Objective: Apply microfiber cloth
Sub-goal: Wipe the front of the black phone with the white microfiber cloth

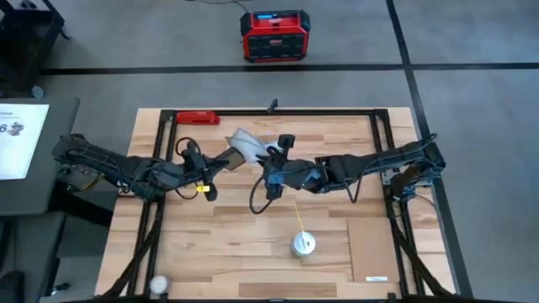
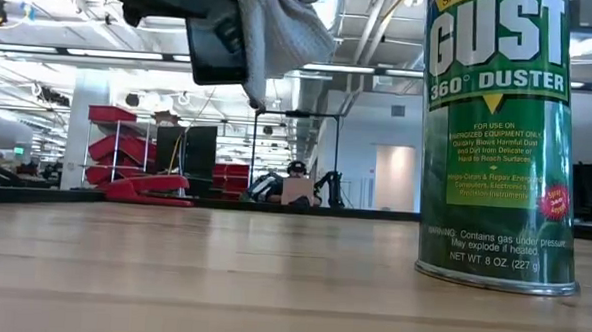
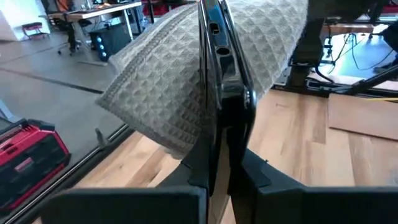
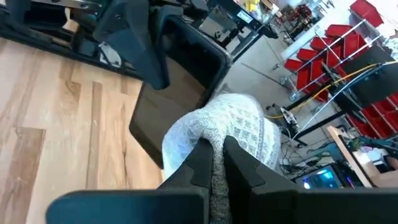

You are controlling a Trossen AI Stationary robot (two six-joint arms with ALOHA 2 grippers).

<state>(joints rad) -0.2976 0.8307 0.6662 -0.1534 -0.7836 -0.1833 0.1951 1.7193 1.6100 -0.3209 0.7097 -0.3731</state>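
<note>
A black phone [image 3: 219, 93] is held above the middle of the table, and my left gripper [image 3: 221, 177] is shut on it. The pale grey waffle-weave microfiber cloth [image 3: 161, 87] lies bunched against one flat face of the phone. My right gripper [image 4: 214, 152] is shut on the cloth [image 4: 230, 127], and the phone's dark face [image 4: 177, 112] shows just beyond it. In the high view the left gripper [image 1: 215, 166] and the right gripper [image 1: 268, 160] meet at the cloth [image 1: 246, 143]. The low view shows the phone [image 2: 216, 42] and the cloth [image 2: 282, 25] well above the tabletop. My left gripper pinches the phone's near end [image 3: 217, 149] between its two fingers, one on each flat face. The fingers come about level from the table's left. The phone stands out beyond them, clear of the table. My right gripper pinches a bunched fold of the cloth [image 4: 214, 168] between its two fingers, coming from the table's right. The cloth bulges past the fingertips against the phone's face and is clear of the table.
A green duster can [image 1: 303, 244] stands near the front middle; it fills the right of the low view [image 2: 497, 145]. A tan cardboard patch [image 1: 370, 248] lies at the front right, a red tool [image 1: 195, 118] at the far edge, a white ball [image 1: 157, 284] at the front left.
</note>
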